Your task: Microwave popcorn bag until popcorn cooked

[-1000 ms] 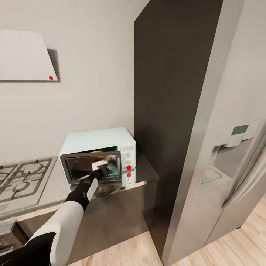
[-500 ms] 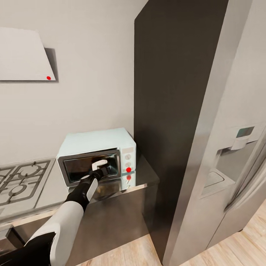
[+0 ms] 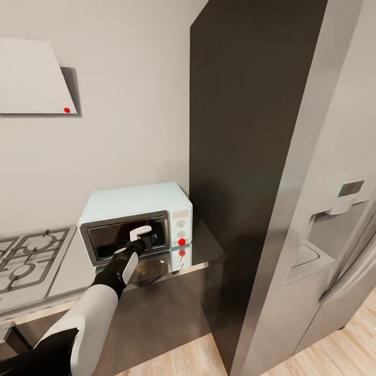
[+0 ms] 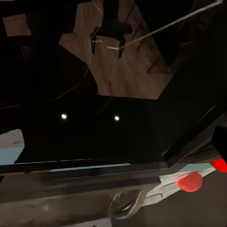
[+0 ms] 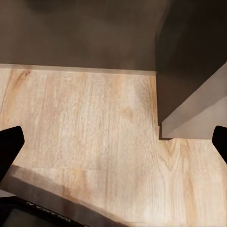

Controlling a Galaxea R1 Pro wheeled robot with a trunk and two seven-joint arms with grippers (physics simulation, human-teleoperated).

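Note:
The pale mint-blue microwave [image 3: 137, 201] stands on a glossy dark slab [image 3: 206, 249] beside the matte light-grey countertop [image 3: 70, 263]. Its dark glass door [image 3: 107, 239] looks flush with the front, and a red button [image 3: 181, 241] glows on the white panel. My left gripper [image 3: 142, 239] rests against the door glass, apparently open with nothing held. The left wrist view looks straight onto the reflecting glass [image 4: 113, 137] and the red button [image 4: 189, 181]. My right gripper [image 5: 113, 142] hangs open over the wooden floor. The popcorn bag is hidden.
A tall dark panel [image 3: 235, 130] rises right of the microwave, with a steel fridge [image 3: 324, 219] beyond it. A gas hob [image 3: 26, 256] lies at the left under a white slanted hood [image 3: 31, 78]. Wooden floor [image 5: 94, 118] runs along the cabinet fronts.
The microwave door has swung from partly open to shut with my left gripper against it. The view has moved a little closer.

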